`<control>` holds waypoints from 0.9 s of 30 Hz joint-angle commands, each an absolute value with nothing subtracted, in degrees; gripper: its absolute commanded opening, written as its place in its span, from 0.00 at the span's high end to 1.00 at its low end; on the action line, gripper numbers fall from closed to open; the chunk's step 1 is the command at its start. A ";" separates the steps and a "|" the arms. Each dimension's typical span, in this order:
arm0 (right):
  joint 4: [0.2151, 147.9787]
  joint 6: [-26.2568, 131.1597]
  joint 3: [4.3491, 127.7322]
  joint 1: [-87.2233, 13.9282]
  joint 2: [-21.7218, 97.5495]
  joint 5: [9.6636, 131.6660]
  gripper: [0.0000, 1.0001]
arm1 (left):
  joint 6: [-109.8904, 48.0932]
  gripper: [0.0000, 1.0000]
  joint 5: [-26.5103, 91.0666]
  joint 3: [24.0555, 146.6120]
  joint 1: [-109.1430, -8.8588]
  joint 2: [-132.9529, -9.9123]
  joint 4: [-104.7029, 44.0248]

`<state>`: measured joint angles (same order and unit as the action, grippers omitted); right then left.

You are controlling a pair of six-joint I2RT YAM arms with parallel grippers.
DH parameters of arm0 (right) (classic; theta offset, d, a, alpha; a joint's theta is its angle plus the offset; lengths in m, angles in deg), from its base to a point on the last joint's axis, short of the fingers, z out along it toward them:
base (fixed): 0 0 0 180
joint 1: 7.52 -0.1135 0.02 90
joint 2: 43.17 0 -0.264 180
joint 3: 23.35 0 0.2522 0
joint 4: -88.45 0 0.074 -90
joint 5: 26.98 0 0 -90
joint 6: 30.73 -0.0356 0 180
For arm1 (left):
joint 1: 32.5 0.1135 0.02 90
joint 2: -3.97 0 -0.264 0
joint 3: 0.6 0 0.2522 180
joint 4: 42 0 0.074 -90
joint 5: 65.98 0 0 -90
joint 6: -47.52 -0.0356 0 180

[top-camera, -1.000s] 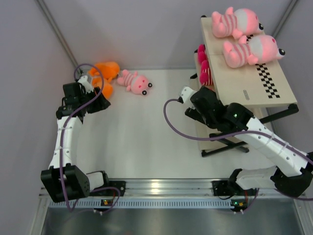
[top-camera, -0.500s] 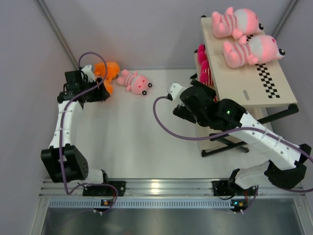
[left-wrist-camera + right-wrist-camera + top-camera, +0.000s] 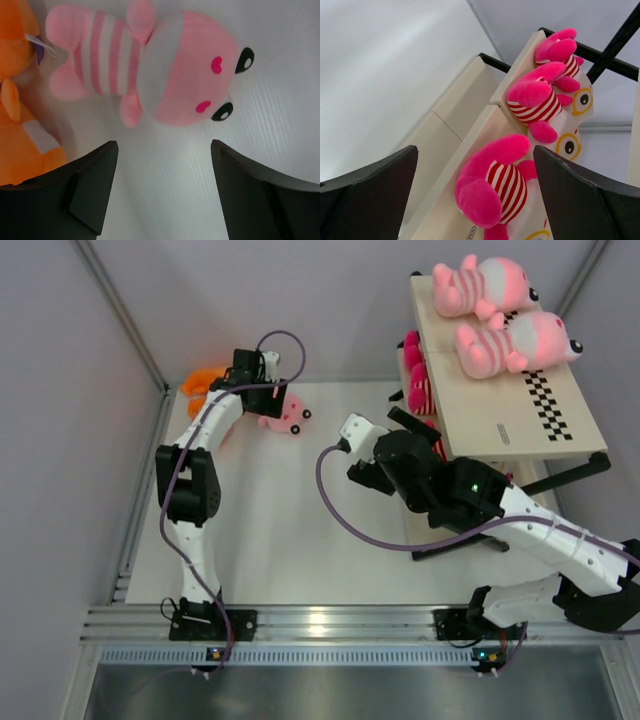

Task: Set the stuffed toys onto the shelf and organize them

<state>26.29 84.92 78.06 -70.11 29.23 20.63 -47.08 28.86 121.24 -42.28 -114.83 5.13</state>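
Observation:
A small pale-pink striped toy (image 3: 165, 75) lies on the white table at the back left, just past my open, empty left gripper (image 3: 164, 145). An orange toy (image 3: 20, 100) lies to its left. In the top view my left gripper (image 3: 264, 396) hovers over this toy (image 3: 283, 410), with the orange toy (image 3: 200, 380) behind the arm. Two big pale-pink toys (image 3: 510, 340) lie on the shelf's top board (image 3: 500, 410). Three hot-pink toys (image 3: 495, 185) lie on a lower board (image 3: 445, 145). My right gripper (image 3: 475, 150) is open and faces the nearest one without touching it; it also shows in the top view (image 3: 410, 430).
Grey walls close the table at the back and the left. The shelf's black crossed frame (image 3: 470, 530) stands on the table under my right arm. A purple cable (image 3: 335, 500) loops from the right wrist over the table's middle.
My left arm has swung from the left wall, by the orange toy, rightward to over the small pale-pink toy. My right arm has shifted a little left. The toys have stayed put.

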 commanded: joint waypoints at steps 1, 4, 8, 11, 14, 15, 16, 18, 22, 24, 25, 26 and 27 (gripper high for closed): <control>30.92 83.79 76.20 -71.42 27.15 18.90 0.01 | -51.44 0.19 21.67 129.50 -45.85 -121.33 2.88; 31.80 82.30 74.61 -71.94 26.53 19.08 0.01 | -50.57 0.17 17.62 135.14 -47.53 -126.88 2.26; 32.15 81.07 72.94 -72.65 25.92 19.08 0.01 | -48.02 0.26 14.53 141.65 -47.62 -134.52 2.35; 32.42 80.54 72.50 -72.91 26.00 19.08 0.01 | -47.40 0.40 14.96 142.28 -47.62 -136.47 2.35; 33.12 80.01 72.23 -73.35 26.09 19.43 0.01 | -46.44 0.75 16.28 141.40 -47.53 -136.92 2.35; 33.47 79.92 72.15 -73.52 26.09 19.52 0.01 | -46.00 0.92 16.37 140.96 -47.53 -136.48 2.35; 33.73 79.75 72.06 -73.79 26.26 19.52 0.01 | -45.21 1.00 16.20 140.52 -47.53 -135.87 2.35; 35.57 79.39 71.97 -74.40 26.35 19.87 0.01 | -42.66 1.00 17.86 137.55 -47.36 -131.76 2.44; 42.68 81.23 69.95 -76.95 27.58 23.29 0.01 | -28.97 1.00 26.45 127.99 -46.92 -119.39 2.44; 49.33 84.74 67.85 -79.41 28.46 25.40 0.01 | -21.15 1.00 31.28 124.01 -46.92 -113.56 2.35; 51.38 86.32 67.14 -80.20 29.33 26.54 0.01 | -18.68 1.00 32.36 119.82 -46.92 -107.88 2.35; 53.32 90.16 66.27 -81.08 29.78 28.64 0.01 | -14.48 1.00 33.50 118.12 -47.00 -105.56 2.35; 55.86 92.55 64.52 -82.74 30.22 29.79 0.01 | -12.79 1.00 34.81 116.02 -47.00 -103.19 2.61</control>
<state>44.04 85.29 67.11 -79.24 28.62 24.48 -25.83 27.42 119.25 -46.94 -116.56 3.84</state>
